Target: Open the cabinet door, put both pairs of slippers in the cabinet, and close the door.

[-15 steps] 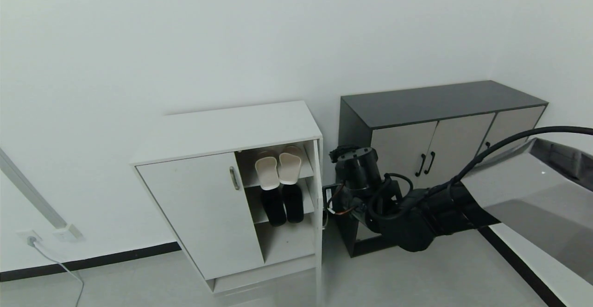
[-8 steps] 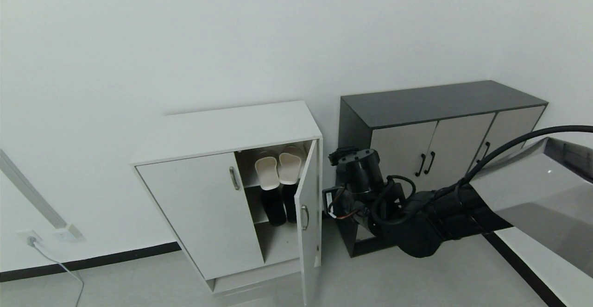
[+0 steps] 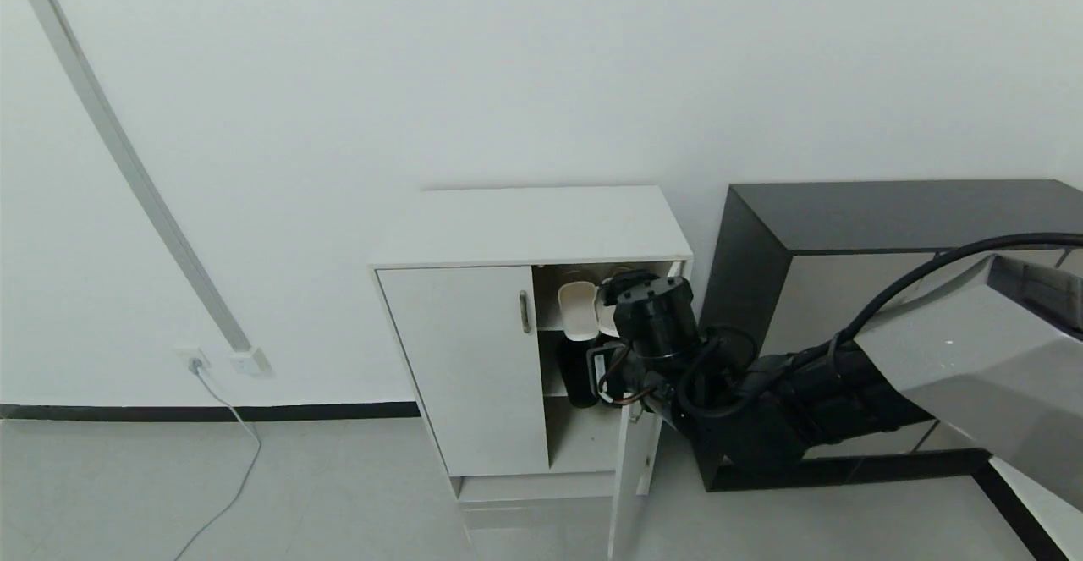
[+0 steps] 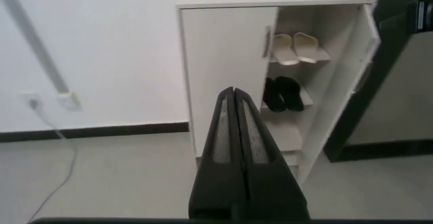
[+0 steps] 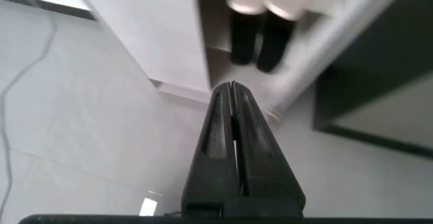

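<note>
Nearest the wrist cameras, the left gripper (image 4: 234,97) has its fingers (image 4: 220,135) pressed together with nothing between them. It hangs above the pale floor (image 4: 101,176) and points toward the white cabinet (image 4: 223,61), well apart from it. The right gripper (image 5: 233,88) is likewise closed and empty (its two fingers meet in one thin seam). It sits low, near the cabinet's open side, with the floor beneath it. In the head view the right arm (image 3: 761,413) stretches in from the right, and its black wrist section stands in front of the open compartment, hiding part of the shelves. The right door (image 4: 352,75) stands ajar, swung out toward the robot on hinges at the cabinet's right side; whether the right gripper touches it cannot be told. The left door (image 3: 465,366) is shut, with a slim metal handle (image 3: 525,311) upright by its inner edge. Inside the open half, the cream slippers (image 4: 295,47) lie side by side on the upper shelf, and the black slippers (image 4: 284,93) lie side by side on the shelf just below. Just beside the white cabinet, on its right, stands a dark cabinet (image 3: 888,214) with paler doors. Behind both is a white wall (image 3: 423,79) that carries a slanting grey strip (image 3: 127,155). Near the floor, the wall has a socket (image 3: 196,364) with a cable (image 3: 256,441) trailing down onto the floor.
</note>
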Robot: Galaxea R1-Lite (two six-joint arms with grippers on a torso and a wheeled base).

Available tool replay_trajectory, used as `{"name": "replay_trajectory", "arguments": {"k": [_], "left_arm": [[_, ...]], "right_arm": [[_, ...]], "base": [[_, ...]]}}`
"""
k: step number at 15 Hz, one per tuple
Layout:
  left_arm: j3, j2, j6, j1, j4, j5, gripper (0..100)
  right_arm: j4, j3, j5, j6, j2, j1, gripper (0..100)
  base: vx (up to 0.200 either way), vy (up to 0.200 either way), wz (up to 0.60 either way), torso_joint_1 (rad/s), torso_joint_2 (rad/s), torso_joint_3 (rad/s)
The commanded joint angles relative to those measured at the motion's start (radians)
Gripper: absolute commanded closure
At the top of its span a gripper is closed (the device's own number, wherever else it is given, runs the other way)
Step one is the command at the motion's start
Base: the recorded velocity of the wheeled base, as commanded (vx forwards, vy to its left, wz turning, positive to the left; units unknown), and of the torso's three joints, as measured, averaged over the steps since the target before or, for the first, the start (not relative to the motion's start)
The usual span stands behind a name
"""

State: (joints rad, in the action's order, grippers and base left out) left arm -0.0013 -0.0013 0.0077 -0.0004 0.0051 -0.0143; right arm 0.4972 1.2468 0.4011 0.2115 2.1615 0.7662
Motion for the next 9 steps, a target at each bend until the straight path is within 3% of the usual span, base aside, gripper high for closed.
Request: {"name": "replay_trajectory", "arguments": {"k": [1, 9], "left_arm": [[0.001, 0.001, 0.000, -0.001, -0.001, 0.000, 100], [0.000, 0.001, 0.000, 0.000, -0.001, 0.000, 100]], "right_arm": [[0.021, -0.021, 0.005, -0.020, -0.009, -0.016, 100], [0.040, -0.144, 0.032, -0.090, -0.037, -0.113, 100]], "base": [[0.000, 0.000, 0.00, 0.000, 0.00, 0.000], [0.000, 0.000, 0.00, 0.000, 0.00, 0.000]]}}
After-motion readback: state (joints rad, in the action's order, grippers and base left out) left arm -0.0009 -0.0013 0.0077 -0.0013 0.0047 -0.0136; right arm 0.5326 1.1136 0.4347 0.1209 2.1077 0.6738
